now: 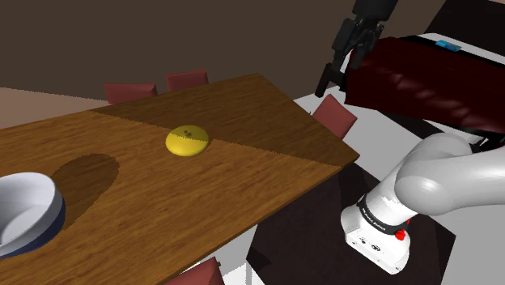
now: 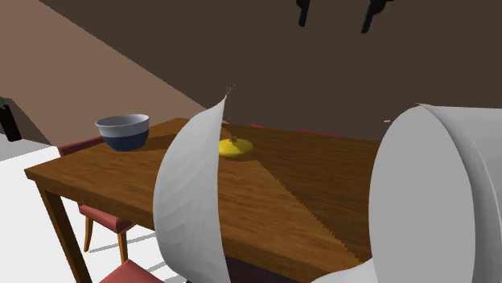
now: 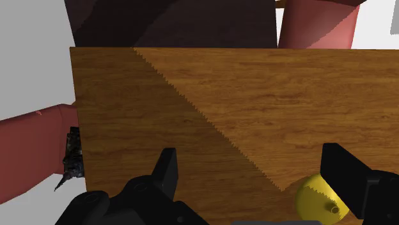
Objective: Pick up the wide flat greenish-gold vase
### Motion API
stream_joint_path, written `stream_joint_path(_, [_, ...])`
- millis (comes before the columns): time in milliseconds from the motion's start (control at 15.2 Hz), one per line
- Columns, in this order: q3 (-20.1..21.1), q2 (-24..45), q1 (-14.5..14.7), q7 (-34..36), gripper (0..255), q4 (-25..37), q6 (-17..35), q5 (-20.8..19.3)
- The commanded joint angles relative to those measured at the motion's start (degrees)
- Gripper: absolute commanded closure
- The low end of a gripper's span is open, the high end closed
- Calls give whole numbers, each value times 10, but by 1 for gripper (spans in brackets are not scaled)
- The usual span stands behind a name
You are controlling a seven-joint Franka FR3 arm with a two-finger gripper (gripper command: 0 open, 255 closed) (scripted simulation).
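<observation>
Vase (image 1: 188, 142) flat on table (image 1: 267, 150), neck upward

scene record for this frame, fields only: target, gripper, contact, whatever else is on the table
target: yellow flat vase, near the middle of the wooden table
gripper: gripper open, raised well above the table
contact: none; vase lies apart from both fingers
other: bowl, white inside, dark blue outside, at the shoulder view's left end
surroundings: red chairs around the table
</observation>
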Motion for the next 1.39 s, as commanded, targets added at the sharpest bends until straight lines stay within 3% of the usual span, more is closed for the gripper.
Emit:
stream_joint_path(0, [0, 0, 0, 0, 0, 0, 0, 0])
stream_joint_path(726, [113, 131, 17, 116, 0, -22, 187, 40])
stream_joint_path(1320, [196, 299, 17, 224, 0, 35, 318, 14])
